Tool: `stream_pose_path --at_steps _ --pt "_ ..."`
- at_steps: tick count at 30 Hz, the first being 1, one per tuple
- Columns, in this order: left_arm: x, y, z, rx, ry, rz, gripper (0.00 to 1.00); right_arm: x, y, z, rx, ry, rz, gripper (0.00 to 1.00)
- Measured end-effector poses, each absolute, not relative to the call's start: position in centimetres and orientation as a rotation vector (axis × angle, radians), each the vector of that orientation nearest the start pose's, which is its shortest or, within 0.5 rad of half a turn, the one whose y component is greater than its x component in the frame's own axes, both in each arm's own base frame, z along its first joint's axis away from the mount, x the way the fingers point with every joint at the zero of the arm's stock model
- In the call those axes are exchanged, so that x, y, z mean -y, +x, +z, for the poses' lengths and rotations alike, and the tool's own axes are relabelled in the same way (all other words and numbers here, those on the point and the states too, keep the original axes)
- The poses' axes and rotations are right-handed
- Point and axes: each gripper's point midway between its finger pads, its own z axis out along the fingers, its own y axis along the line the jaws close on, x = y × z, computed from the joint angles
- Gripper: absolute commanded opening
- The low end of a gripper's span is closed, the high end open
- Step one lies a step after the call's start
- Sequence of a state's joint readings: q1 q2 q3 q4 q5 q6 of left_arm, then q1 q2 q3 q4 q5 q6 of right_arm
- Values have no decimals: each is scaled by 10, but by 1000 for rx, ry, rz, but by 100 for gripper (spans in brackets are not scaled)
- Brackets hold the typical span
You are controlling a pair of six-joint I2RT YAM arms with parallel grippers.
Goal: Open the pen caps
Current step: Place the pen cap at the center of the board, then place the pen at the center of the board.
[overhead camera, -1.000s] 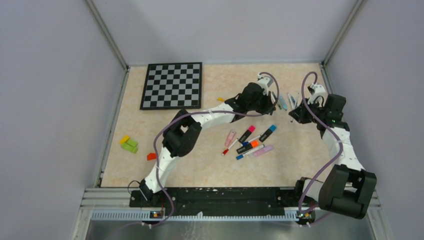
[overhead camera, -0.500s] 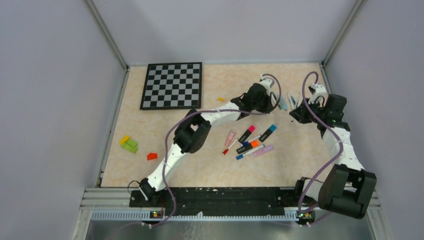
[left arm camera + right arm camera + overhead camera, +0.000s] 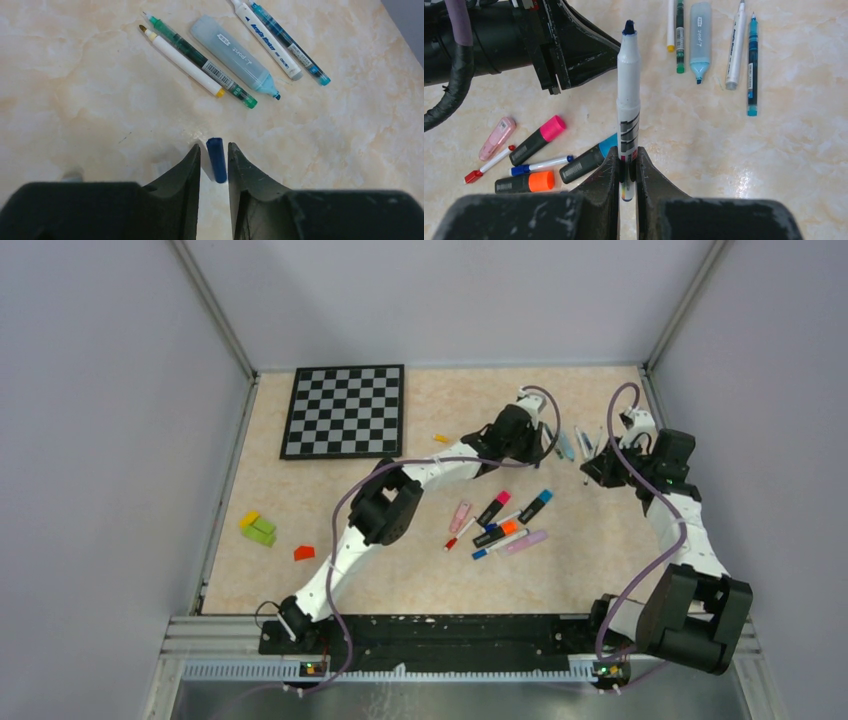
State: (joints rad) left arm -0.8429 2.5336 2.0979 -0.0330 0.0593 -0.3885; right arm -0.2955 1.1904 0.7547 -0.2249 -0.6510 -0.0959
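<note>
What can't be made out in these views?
Top view: small dark blue plastic cap and left gripper fingertips, too small, under that wrist.
Right wrist view: same cap, behind the left fingers and the white blue-tipped marker in the right gripper.
Left wrist view: upper end of white acrylic pen, cut by top edge.

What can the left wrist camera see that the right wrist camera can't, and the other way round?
Only left wrist: a dark blue cap lying on the table between the parted left fingers. Only right wrist: a white marker, tip bare, clamped in the right fingers, plus capped markers such as the pink-capped marker. Both: the row of uncapped pens, the light blue highlighter among them.
</note>
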Motion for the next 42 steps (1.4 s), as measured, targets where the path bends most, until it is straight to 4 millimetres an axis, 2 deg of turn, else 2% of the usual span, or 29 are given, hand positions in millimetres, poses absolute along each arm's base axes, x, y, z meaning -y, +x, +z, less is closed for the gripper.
stream_pose_path --at_steps 8,12,14,17,22,25,28,31,35,37,42 --pt "524 448 71 -2069 519 -788 33 -2 331 140 -2127 -112 498 0" --pt "511 443 86 -2054 534 -768 35 1 331 140 -2125 -116 484 0" --pt "497 435 102 -2041 536 -754 37 3 332 139 -2124 -122 475 0" --pt "468 412 140 -1980 537 -756 46 6 332 136 -2131 -132 456 0" --pt "411 360 227 -1783 516 -809 65 20 334 119 -2184 -126 393 0" --pt "374 330 259 -1669 494 -830 81 30 337 105 -2237 -120 362 0" --pt "336 304 258 -1637 466 -814 98 41 345 98 -2283 -128 337 0" --pt "299 284 231 -1674 432 -768 99 53 358 99 -2297 -147 305 0" --pt "263 263 199 -1744 404 -711 99 67 376 103 -2298 -177 272 0" --pt "246 251 195 -1751 377 -702 99 71 382 102 -2307 -187 270 0" --pt "218 233 199 -1698 290 -720 99 79 395 94 -2341 -206 266 0"
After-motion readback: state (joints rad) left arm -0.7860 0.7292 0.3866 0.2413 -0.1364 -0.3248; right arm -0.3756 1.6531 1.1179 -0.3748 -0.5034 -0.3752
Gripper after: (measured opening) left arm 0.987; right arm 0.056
